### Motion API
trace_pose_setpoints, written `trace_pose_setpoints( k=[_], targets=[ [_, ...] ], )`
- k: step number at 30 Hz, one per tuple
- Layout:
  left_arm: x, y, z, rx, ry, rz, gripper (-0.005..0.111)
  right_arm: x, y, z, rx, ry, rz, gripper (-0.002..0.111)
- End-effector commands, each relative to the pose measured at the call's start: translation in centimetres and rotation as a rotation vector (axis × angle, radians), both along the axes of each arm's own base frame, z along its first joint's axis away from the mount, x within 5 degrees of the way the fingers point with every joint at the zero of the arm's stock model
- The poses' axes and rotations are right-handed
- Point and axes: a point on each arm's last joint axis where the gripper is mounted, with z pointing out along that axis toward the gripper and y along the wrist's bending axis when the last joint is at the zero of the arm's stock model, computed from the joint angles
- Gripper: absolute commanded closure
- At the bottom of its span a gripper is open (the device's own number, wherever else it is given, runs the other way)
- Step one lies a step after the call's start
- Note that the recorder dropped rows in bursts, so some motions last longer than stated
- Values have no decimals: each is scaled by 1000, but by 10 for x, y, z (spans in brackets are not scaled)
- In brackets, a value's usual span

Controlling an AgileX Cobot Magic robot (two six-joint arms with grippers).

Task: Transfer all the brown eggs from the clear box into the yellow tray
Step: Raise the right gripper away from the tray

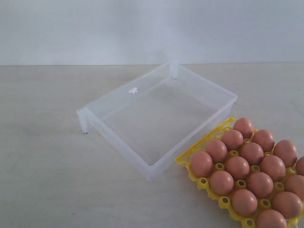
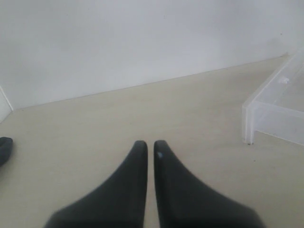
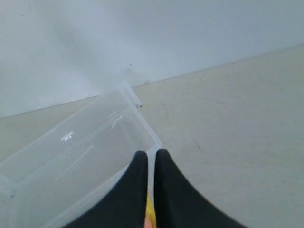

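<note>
Brown eggs (image 1: 251, 153) sit in yellow tray (image 1: 207, 138) just beside clear box (image 1: 199, 85) mid-worktop (image 1: 47, 166), open room to its left; only wrist views show left gripper (image 2: 148, 149) and right gripper (image 3: 151, 159), both clenched empty.

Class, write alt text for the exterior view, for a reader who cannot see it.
An empty clear box stands in the middle of a pale table. Close beside its near right wall, rows of brown eggs fill a yellow tray that runs off the lower right corner of the picture.

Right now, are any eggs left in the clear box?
No, the clear box holds nothing; the brown eggs sit in the yellow tray.
</note>
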Motion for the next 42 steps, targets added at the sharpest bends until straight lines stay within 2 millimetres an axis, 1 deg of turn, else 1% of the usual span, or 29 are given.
trace_pose_setpoints(
  k=[1, 5, 8, 10, 11, 13, 15, 17, 19, 21, 23, 27, 28, 29, 30, 31, 32, 33, 34, 35, 36, 38, 40, 41, 42],
  targets=[
    [0, 0, 2, -8, -12, -4, 103, 10, 8, 9, -86, 45, 10, 109],
    [0, 0, 2, -8, -12, -4, 103, 17, 24, 13, -322, 228, -92, 109],
    [0, 0, 2, -8, -12, -4, 103, 16, 41, 24, -573, 357, -221, 109],
    [0, 0, 2, -8, -12, -4, 103, 12, 49, 39, -724, 406, -329, 109],
    [0, 0, 2, -8, -12, -4, 103, 10, 50, 47, -778, 417, -388, 109],
    [0, 0, 2, -8, -12, -4, 103, 9, 59, 67, -848, 392, -456, 109],
    [0, 0, 2, -8, -12, -4, 103, 10, 71, 88, -860, 317, -463, 109],
    [0, 0, 2, -8, -12, -4, 103, 12, 85, 110, -833, 203, -428, 109],
    [0, 0, 2, -8, -12, -4, 103, 13, 103, 136, -749, 66, -371, 109],
    [0, 0, 2, -8, -12, -4, 103, 11, 118, 158, -685, -55, -297, 109],
    [0, 0, 2, -8, -12, -4, 103, 9, 127, 173, -634, -137, -237, 109],
    [0, 0, 2, -8, -12, -4, 103, 2, 136, 185, -599, -230, -152, 109],
    [0, 0, 2, -8, -12, -4, 103, -6, 139, 198, -601, -294, -139, 109],
    [0, 0, 2, -8, -12, -4, 103, -11, 138, 206, -603, -324, -148, 109],
    [0, 0, 2, -8, -12, -4, 103, -26, 137, 230, -632, -417, -179, 109],
    [0, 0, 2, -8, -12, -4, 103, -35, 136, 242, -654, -463, -199, 109],
    [0, 0, 2, -8, -12, -4, 103, -55, 133, 265, -742, -565, -240, 109],
    [0, 0, 2, -8, -12, -4, 103, -63, 132, 272, -789, -597, -262, 109],
    [0, 0, 2, -8, -12, -4, 103, -78, 128, 282, -848, -634, -314, 109],
    [0, 0, 2, -8, -12, -4, 103, -83, 126, 284, -848, -639, -334, 109],
    [0, 0, 2, -8, -12, -4, 103, -93, 122, 283, -819, -625, -379, 109],
    [0, 0, 2, -8, -12, -4, 103, -118, 121, 286, -827, -683, -404, 109],
    [0, 0, 2, -8, -12, -4, 103, -151, 120, 295, -992, -796, -446, 109],
    [0, 0, 2, -8, -12, -4, 103, -167, 118, 298, -1054, -829, -489, 109],
    [0, 0, 2, -8, -12, -4, 103, -177, 114, 298, -1073, -822, -539, 109]
  ],
)
